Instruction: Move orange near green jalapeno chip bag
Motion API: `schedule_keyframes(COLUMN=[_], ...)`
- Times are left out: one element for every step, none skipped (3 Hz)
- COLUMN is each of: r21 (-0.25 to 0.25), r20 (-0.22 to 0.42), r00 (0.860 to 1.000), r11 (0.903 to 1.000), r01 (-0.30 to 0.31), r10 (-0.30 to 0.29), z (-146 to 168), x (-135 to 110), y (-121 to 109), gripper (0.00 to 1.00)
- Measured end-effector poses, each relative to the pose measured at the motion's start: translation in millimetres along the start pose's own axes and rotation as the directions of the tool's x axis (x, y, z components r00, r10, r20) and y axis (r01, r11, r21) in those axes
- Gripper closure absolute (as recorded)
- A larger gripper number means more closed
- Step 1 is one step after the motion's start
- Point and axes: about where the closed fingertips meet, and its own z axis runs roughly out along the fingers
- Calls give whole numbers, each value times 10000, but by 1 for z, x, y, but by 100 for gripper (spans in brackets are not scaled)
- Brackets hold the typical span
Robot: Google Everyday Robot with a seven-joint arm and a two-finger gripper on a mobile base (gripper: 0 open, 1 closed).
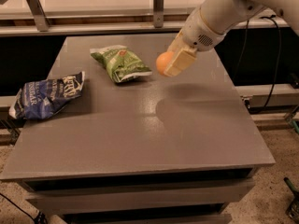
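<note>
The orange (163, 62) is held in my gripper (171, 63), whose pale fingers are shut on it. It hangs above the grey table (140, 125), just right of the green jalapeno chip bag (120, 63). The bag lies flat on the far left-centre of the table, with a small gap between it and the orange. My white arm (224, 8) comes in from the upper right.
A dark blue chip bag (46, 95) lies at the table's left edge. A metal rail with posts (159, 3) runs behind the table. Cables (275, 55) hang on the right side. The floor shows beyond the table's right edge.
</note>
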Motion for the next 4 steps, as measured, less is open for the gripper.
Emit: schedule_keyframes(r21=[-208, -456, -618, -726], r20=[195, 321, 358, 477], r00=[9997, 9990, 9984, 9976], r11=[9997, 9985, 9972, 9962], r01=[-148, -292, -413, -473], r10=[152, 307, 435, 508], z=[22, 40, 51, 59], x=[-5, -5, -3, -4], y=[-3, 1, 5, 8], gripper=[100, 100, 86, 62])
